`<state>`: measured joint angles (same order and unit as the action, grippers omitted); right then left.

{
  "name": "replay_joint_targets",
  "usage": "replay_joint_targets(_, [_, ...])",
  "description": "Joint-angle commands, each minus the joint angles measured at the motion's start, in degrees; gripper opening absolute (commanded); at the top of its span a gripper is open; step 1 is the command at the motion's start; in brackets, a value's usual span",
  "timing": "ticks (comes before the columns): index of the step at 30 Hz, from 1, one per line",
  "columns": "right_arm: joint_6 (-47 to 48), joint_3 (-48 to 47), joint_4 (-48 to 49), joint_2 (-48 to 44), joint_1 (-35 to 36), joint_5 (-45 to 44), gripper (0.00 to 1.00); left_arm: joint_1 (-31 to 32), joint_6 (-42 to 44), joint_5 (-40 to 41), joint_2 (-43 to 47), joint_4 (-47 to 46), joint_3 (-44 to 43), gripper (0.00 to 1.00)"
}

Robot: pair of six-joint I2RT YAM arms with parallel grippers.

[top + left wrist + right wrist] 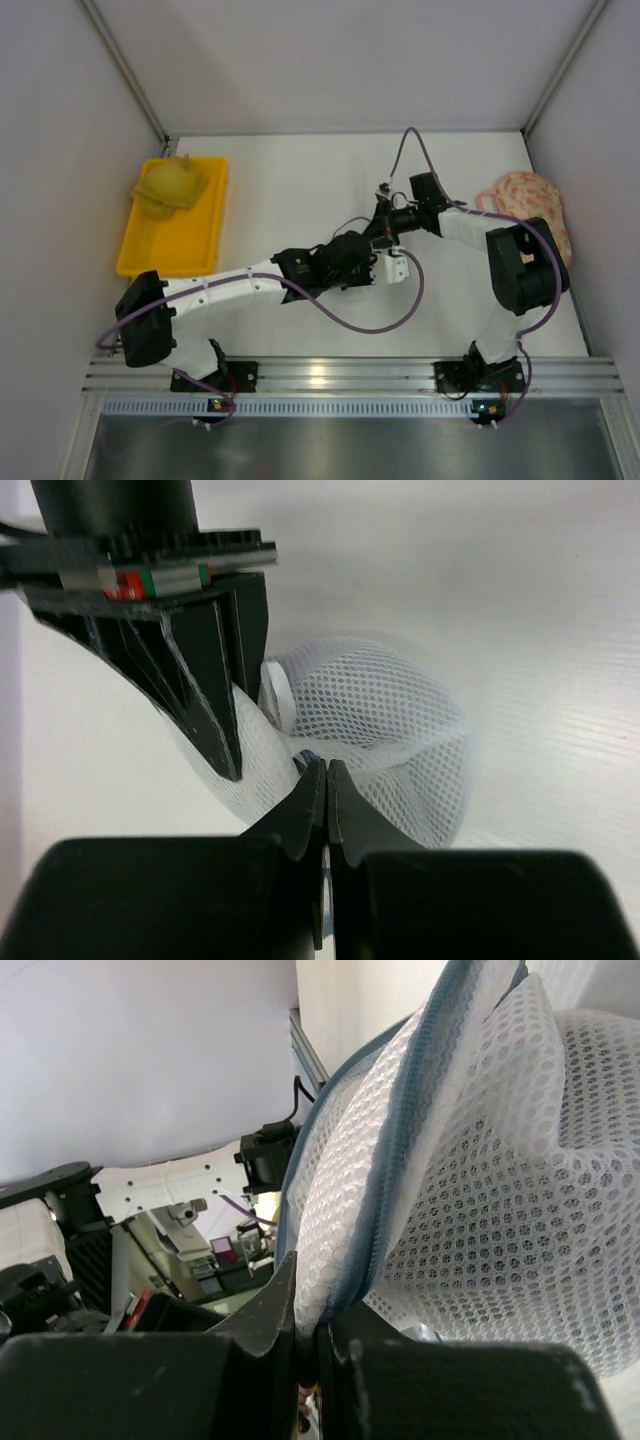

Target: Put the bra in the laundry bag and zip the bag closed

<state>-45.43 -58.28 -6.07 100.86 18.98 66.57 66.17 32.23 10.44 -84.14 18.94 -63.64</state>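
— White mesh fills your right wrist view: that is the laundry bag (480,1210). Where does it sit against your right gripper (308,1335)?
— That gripper is clamped on it. The blue-grey zipper rim (385,1160) and a fold of mesh run straight down between its fingers, and the rest of the bag rises above them and to their right.
— And your left gripper (326,775)?
— Its fingers are pressed together, with the tips right up against the mesh. The bag bulges just beyond them and to their right, over the bench (540,630). You cannot tell whether those tips nip any fabric.
— How do the two stand to each other?
— Close. The right gripper's dark fingers come down just above and left of the left gripper's tips, and the mesh lies against them.
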Motion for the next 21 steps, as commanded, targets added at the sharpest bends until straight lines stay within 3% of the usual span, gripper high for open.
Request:
replay_joint_targets(1, [2.6, -2.5, 2.2, -1.5, -3.2, -3.9, 0.00, -2.6, -11.3, -6.6, 3.5, 5.8, 0.6, 0.00])
replay_joint_targets(14, [3.1, 0.9, 5.5, -4.0, -5.7, -4.8, 0.00, -18.5, -37.0, -16.7, 7.8, 5.8, 3.6, 0.00])
replay_joint_targets(21, [6.8, 0.1, 3.3, -5.1, -7.7, -4.6, 0.00, -24.5, -42.5, -23.0, 8.2, 5.2, 6.0, 0.00])
